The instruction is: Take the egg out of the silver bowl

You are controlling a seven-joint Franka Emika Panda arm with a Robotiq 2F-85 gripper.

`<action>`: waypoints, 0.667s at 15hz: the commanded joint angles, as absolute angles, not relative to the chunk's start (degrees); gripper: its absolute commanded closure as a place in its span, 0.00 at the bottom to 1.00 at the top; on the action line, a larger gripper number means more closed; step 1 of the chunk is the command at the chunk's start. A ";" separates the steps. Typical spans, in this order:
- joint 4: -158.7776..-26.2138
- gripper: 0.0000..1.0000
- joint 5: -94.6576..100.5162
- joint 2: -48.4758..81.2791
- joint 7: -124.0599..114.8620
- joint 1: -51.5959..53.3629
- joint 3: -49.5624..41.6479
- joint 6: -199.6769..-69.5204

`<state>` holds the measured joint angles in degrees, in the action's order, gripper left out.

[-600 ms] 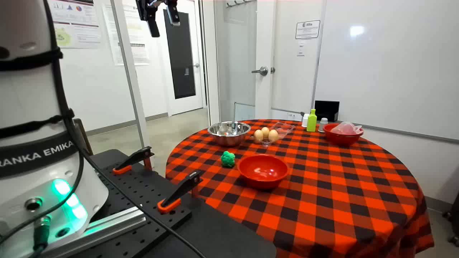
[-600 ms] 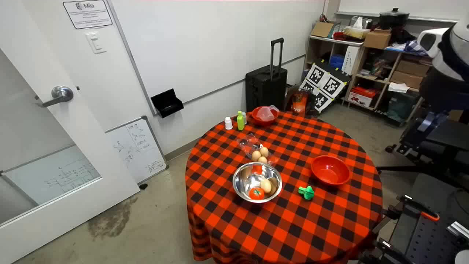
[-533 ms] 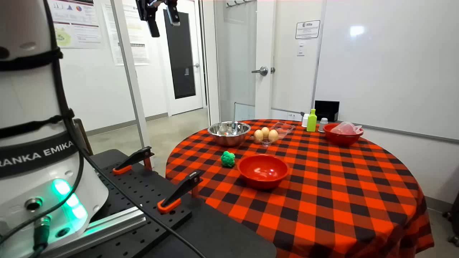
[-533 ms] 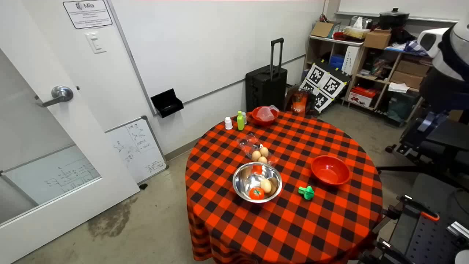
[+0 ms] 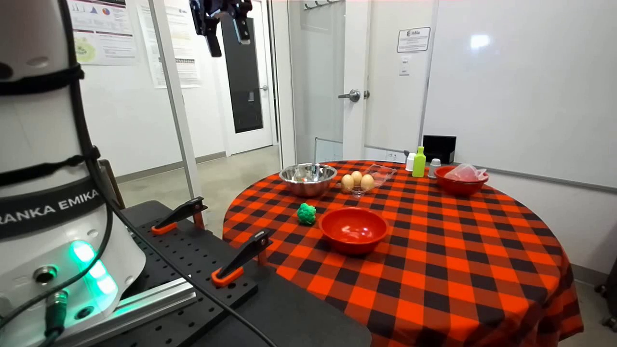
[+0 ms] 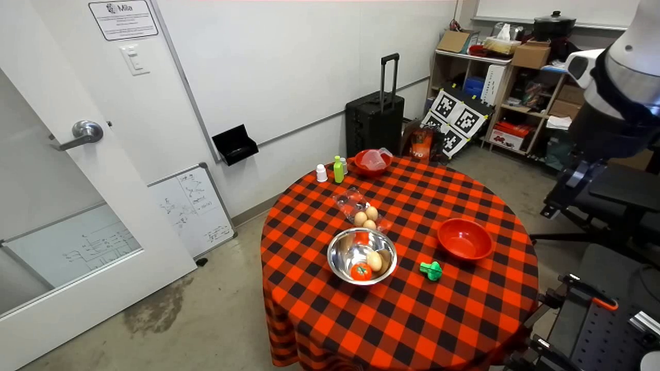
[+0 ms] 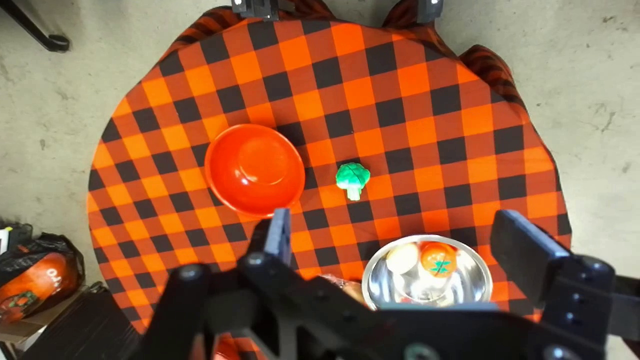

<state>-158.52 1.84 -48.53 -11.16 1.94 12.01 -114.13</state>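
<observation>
The pale egg (image 6: 374,261) lies in the silver bowl (image 6: 340,255) beside a small tomato (image 6: 361,272). In the wrist view the egg (image 7: 402,258) and tomato (image 7: 438,259) sit at one side of the silver bowl (image 7: 481,285), whose near edge the gripper body hides. In an exterior view the silver bowl (image 5: 308,187) shows from the side and its wall hides the egg. My gripper (image 5: 230,49) is open and empty, high above table level and well apart from the bowl. In the wrist view its fingers (image 7: 394,215) are wide apart.
A red bowl (image 6: 465,239) and a green broccoli (image 6: 432,271) stand near the silver bowl. Three eggs (image 6: 360,219) in a clear carton sit close beside it. Farther off are a green bottle (image 6: 338,170), white shakers (image 6: 321,173) and another red bowl (image 6: 368,169).
My gripper and arm have moved a little towards the table and slightly down. The gripper stays open. The egg, bowls and other objects have not moved.
</observation>
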 commanded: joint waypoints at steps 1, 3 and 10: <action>-154.72 0.00 2.82 -38.33 -7.38 3.35 10.91 -119.87; -152.57 0.00 3.14 -32.73 -5.19 3.87 10.86 -123.11; -143.46 0.00 5.59 -12.74 -2.77 4.82 11.38 -130.24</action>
